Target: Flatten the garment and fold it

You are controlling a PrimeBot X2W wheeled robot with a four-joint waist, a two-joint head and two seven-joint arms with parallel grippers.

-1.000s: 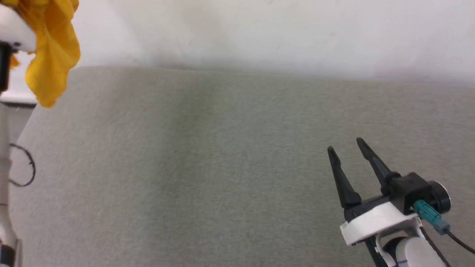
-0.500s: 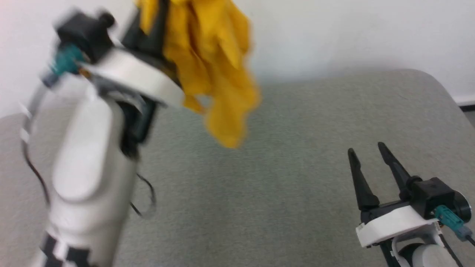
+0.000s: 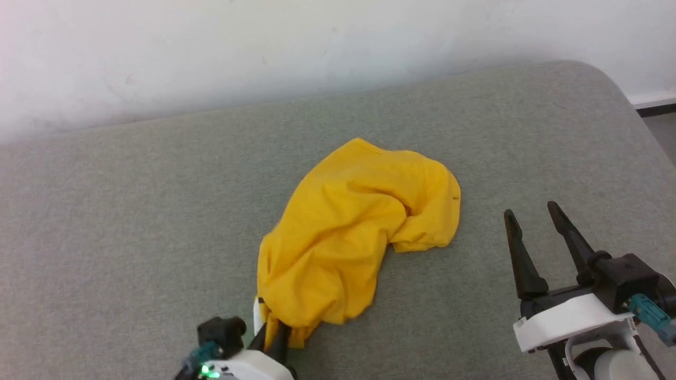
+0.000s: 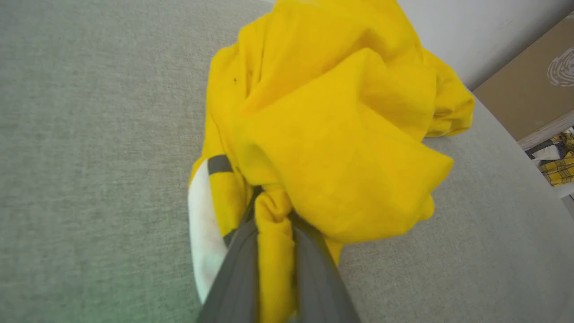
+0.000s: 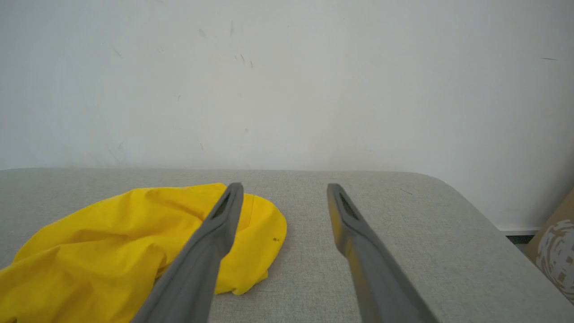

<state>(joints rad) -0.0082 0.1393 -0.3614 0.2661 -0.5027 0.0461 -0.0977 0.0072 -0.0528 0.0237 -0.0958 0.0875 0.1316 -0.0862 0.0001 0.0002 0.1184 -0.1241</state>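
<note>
No words, numbers or brand names can be read. The cardboard box [image 4: 524, 94] carries a white whorled emblem [image 4: 563, 69], like a fingerprint, without lettering. The garment [image 4: 336, 134] shows a white patch [image 4: 202, 233] and dark stripe [image 4: 219, 164], no letters.

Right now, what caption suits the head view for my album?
Left gripper pinches a crumpled bright yellow cotton T-shirt on a grey fabric surface; right gripper stands open.

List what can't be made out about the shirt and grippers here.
Shirt print: head view, folded inside the crumple; a white patch peeks out in left wrist view.
Left gripper fingertips: left wrist view, buried in cloth.
Left gripper body: head view, cut by bottom edge.
Sleeves, collar: every view, lost in folds.
</note>
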